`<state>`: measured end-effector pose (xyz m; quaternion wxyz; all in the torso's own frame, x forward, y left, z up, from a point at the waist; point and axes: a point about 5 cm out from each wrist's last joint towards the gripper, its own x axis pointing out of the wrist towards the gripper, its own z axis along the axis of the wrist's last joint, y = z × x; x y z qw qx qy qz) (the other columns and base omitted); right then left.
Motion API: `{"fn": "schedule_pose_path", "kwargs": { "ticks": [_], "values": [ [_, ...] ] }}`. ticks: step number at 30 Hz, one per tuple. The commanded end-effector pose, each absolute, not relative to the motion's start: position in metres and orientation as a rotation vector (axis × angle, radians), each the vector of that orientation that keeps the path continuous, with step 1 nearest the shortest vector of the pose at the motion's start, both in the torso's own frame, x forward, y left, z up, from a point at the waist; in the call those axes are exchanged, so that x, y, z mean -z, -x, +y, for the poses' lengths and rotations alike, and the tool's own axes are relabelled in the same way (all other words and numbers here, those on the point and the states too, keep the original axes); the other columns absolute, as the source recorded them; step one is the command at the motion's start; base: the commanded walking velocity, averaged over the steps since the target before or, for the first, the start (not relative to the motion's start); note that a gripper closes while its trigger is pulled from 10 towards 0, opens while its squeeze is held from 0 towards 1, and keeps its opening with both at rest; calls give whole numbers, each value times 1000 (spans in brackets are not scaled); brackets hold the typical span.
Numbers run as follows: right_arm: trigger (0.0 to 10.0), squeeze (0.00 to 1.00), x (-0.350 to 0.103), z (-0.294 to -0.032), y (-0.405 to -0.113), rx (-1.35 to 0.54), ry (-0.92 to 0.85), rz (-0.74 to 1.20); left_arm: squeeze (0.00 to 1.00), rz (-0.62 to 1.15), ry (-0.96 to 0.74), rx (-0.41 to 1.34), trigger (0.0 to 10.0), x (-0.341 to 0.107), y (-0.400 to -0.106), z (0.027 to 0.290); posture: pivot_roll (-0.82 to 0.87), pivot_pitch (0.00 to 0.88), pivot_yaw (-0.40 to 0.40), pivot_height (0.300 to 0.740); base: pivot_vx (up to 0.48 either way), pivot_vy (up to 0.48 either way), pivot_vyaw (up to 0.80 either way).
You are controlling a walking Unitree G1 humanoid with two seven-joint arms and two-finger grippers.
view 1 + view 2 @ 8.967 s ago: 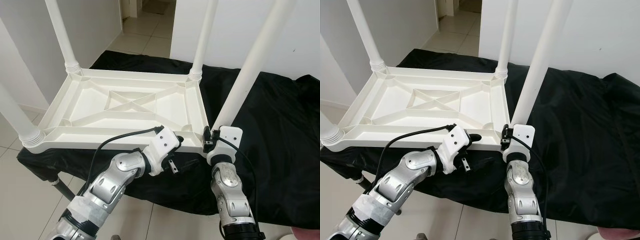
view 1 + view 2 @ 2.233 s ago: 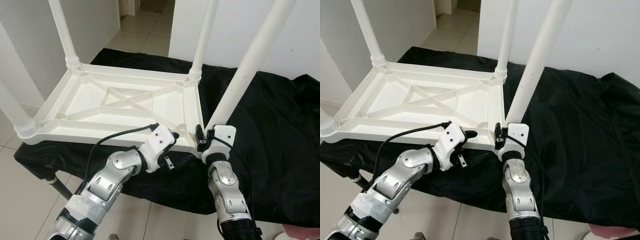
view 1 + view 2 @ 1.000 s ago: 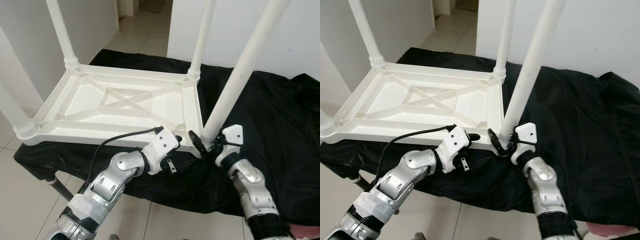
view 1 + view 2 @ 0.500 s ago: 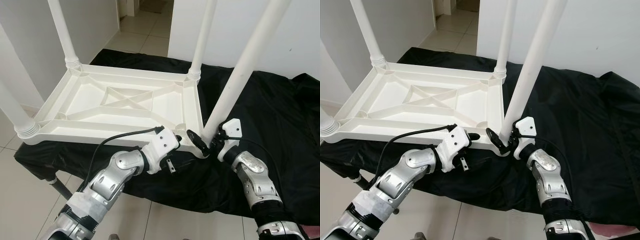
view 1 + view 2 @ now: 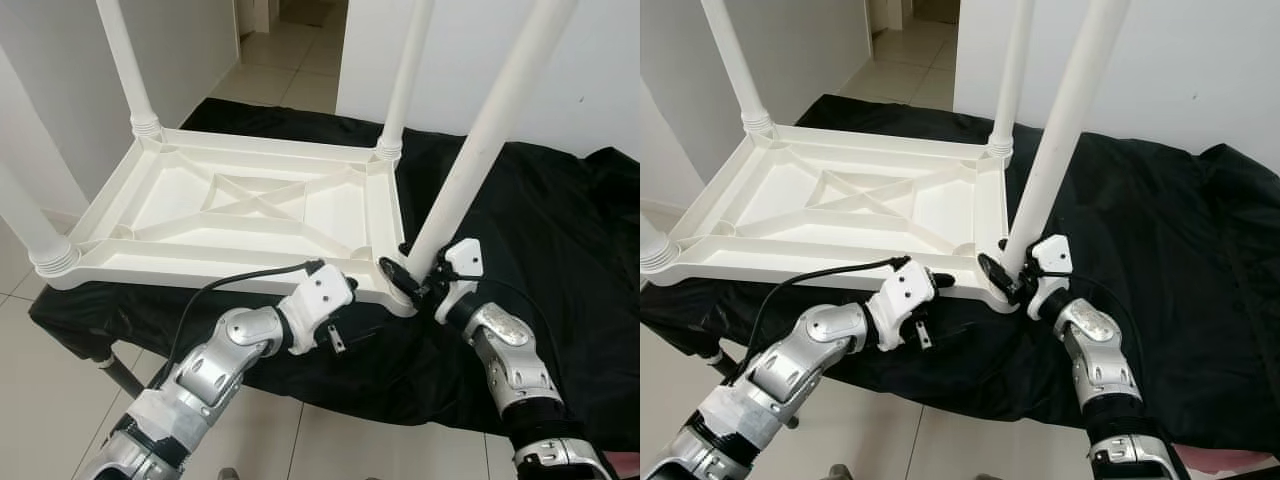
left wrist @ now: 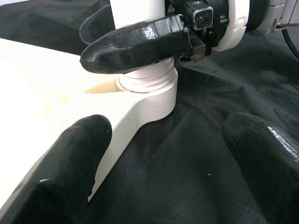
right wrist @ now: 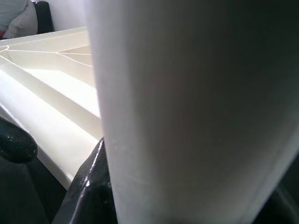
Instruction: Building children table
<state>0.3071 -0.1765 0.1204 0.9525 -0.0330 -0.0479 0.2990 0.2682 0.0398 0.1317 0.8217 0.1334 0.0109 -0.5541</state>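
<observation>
A black cloth (image 5: 540, 220) covers the surface bearing the upturned white plastic children's table (image 5: 240, 205). The right gripper (image 5: 412, 283) pinches the base of its near-right white tubular leg (image 5: 478, 150). The left gripper (image 6: 163, 154) gapes beside that corner.

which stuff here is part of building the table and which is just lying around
Part of the job:
- upside-down white tabletop
- near right leg, gripped at its base by the right hand
- three other legs, e.g. the far one
- left hand, open beside the front edge

Just there:
- black cloth under the tabletop
- tiled floor
</observation>
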Motion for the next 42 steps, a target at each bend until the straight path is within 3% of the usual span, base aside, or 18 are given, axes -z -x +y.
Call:
{"fn": "schedule_pose_path", "kwargs": {
  "ticks": [1, 2, 3, 10, 28, 42],
  "values": [
    [5804, 0, -117, -178, -304, -584, 45, -88, 0, 21, -296, 1293, 10000, -133, -262, 36, -50, 0, -30, 740, 0, 0, 0],
    [5804, 0, -117, -178, -304, -584, 45, -88, 0, 21, -296, 1293, 10000, -133, -262, 36, -50, 0, -30, 740, 0, 0, 0],
    [10000, 0, -117, -178, -304, -575, 41, -86, 0, 19, -297, 1291, 10000, -134, -262, 36, -51, 0, -31, 740, 0, 0, 0],
    [10000, 0, -119, -172, -305, -410, 63, -82, 0, 18, -295, 1279, 10000, -135, -265, 38, -52, 0, -29, 740, 0, 0, 0],
    [10000, 0, -121, -135, -288, 72, -116, -67, 0, -15, -286, 1194, 10000, -150, -281, 49, -28, 0, -45, 740, 0, 0, 0],
    [10000, 4, -125, -118, -281, 56, -148, -61, 0, -24, -285, 1198, 10000, -154, -286, 51, -34, 0, -42, 740, 0, 0, 0]
  ]
}}
